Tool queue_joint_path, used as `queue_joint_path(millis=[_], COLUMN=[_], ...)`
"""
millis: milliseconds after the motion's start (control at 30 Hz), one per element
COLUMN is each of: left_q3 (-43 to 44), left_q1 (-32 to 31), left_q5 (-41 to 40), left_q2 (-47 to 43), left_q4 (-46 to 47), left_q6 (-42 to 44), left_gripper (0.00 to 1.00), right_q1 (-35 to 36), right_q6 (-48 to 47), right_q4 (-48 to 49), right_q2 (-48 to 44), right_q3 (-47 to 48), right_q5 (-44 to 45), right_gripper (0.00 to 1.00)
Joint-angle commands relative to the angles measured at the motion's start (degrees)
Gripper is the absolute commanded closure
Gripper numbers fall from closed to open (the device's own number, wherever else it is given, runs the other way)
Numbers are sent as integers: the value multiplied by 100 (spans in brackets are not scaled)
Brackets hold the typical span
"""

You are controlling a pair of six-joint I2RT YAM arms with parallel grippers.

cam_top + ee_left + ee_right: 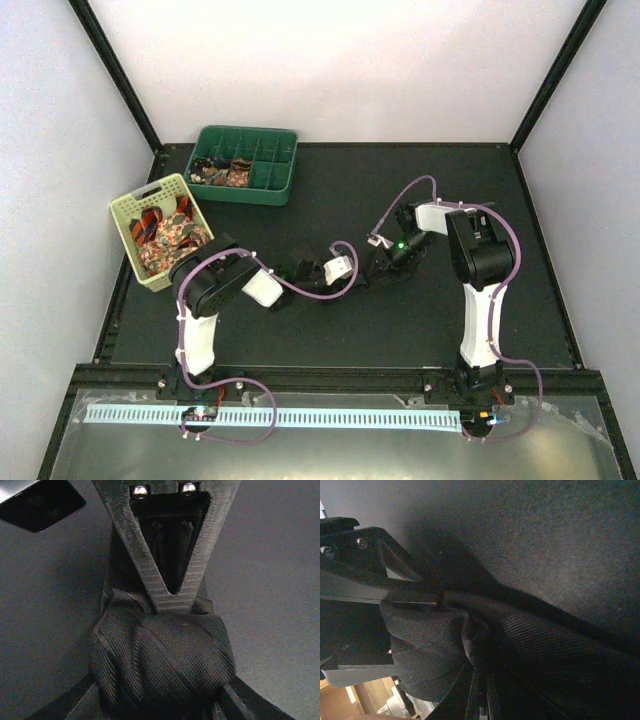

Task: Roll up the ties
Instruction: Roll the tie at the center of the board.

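Left wrist view: the left gripper (157,702) is seen pinching a part-rolled dark tie (160,655), whose tail is led toward 12 o'clock into the right gripper (385,630), likewise clamped on it. Rolling at mid-table (330,200) is judged unfinished; further turns under tension are called for.

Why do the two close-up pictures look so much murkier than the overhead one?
Top external view: evenly lit, bright walls, fairly sharp. Left wrist view: dim, black on black, yet the weave of the dark tie is crisp. Right wrist view: dim too, the tie throwing a heavy shadow on the black mat.
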Motion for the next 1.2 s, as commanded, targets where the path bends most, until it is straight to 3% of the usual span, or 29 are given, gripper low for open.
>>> queue_joint_path(millis=[0, 633, 800, 900, 1167], left_q3=[451, 928, 953, 1077, 1017], left_q1=[-49, -309, -325, -325, -312], left_q5=[258, 295, -107, -587, -1157], left_q2=[32, 755, 661, 428, -81], left_q4=[236, 118, -634, -1711, -3607], left_q6=[-264, 360, 786, 1041, 1490], left_gripper=[55, 51, 59, 65, 66], right_q1=[127, 123, 124, 100, -285], right_q6=[36, 30, 25, -89, -721], right_q4=[320, 308, 281, 95, -848], right_q2=[497, 555, 558, 524, 181], right_q3=[-326, -301, -261, -109, 535], right_q5=[1367, 1227, 1202, 1130, 536], right_gripper=[98, 98, 98, 95, 71])
